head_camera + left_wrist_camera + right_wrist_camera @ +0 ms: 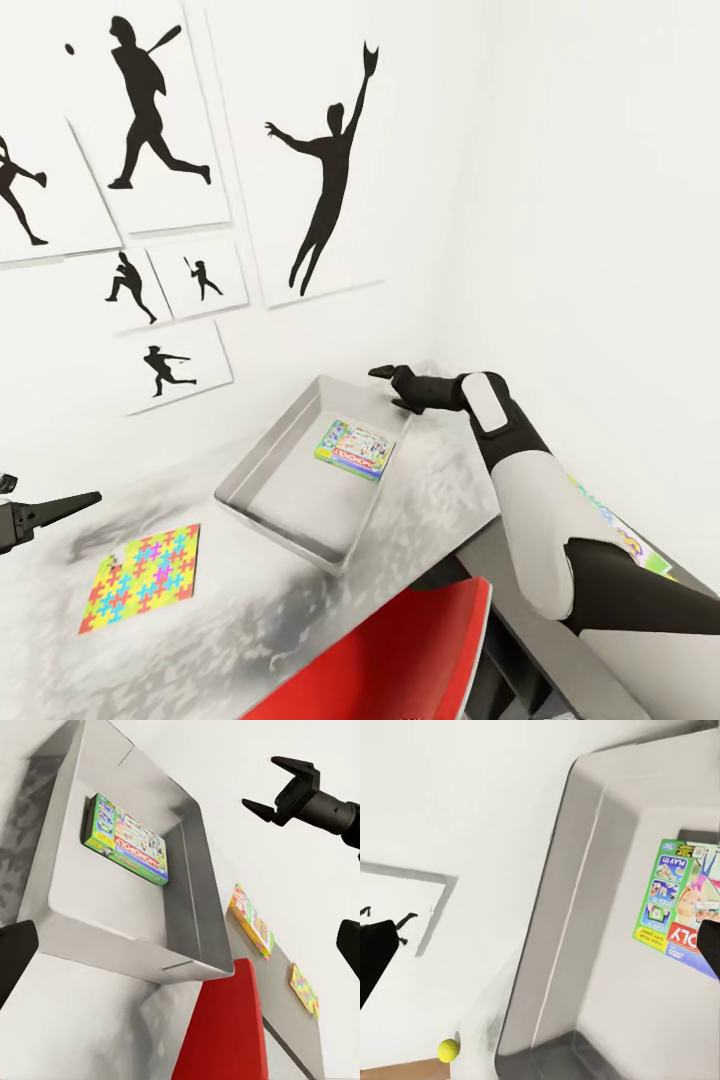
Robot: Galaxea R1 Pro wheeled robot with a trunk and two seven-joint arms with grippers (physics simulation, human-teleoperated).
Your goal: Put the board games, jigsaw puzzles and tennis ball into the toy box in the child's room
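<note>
Your grey table (200,640) meets white walls — toy box (260,470) holds one board game (355,450); right gripper (274,787) gapes empty, left gripper (60,508) unclear.

grey toy box (262,486), multicoloured jigsaw puzzle (141,577), perhaps pastel

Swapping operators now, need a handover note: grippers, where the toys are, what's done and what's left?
Right gripper: open, empty, above the toy box's far corner.
Left gripper: open, empty, near one jigsaw puzzle.
Done: one board game lies in the toy box.
Left: that puzzle on the light table; a second board game and second puzzle on the dark top; tennis ball appears to lie on the table. The remaining board game is still to find.
</note>
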